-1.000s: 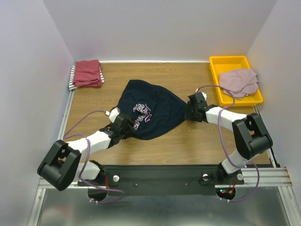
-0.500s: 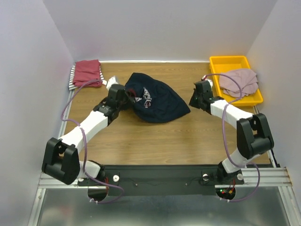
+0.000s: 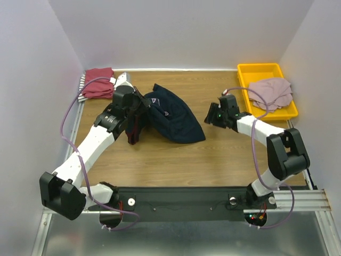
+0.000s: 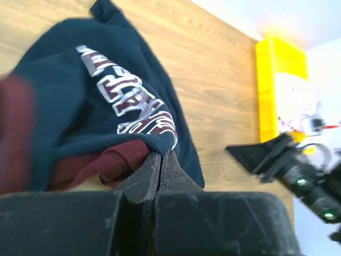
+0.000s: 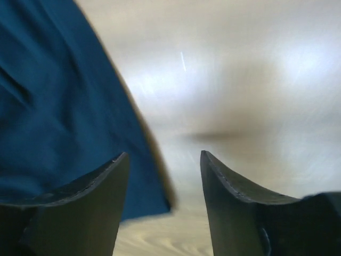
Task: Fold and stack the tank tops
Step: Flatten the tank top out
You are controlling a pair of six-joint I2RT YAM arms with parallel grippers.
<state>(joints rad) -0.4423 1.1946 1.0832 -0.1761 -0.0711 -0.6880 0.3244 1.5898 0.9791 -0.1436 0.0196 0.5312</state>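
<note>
The navy jersey [image 3: 176, 117] lies bunched in the middle of the table, its white and maroon lettering facing up in the left wrist view [image 4: 122, 96]. My left gripper [image 3: 139, 105] is shut on its left edge, with maroon trim [image 4: 106, 162] hanging beside the jaws [image 4: 161, 156]. My right gripper [image 3: 212, 115] is open and empty, just right of the jersey; the navy cloth [image 5: 53, 106] lies beside its left finger [image 5: 162, 157]. A dark-red top [image 3: 99, 82] lies on a striped one [image 3: 81, 89] at the back left. A dusty-pink top [image 3: 270, 92] lies in the tray.
The yellow plastic tray [image 3: 259, 68] stands at the back right corner, close behind the right arm. White walls close off the back and both sides. A metal rail [image 3: 76, 120] runs along the table's left edge.
My left gripper has carried the jersey's edge from the near left up and back toward the far left, bunching the cloth. My right gripper has let go of the right corner and stands apart from it.
</note>
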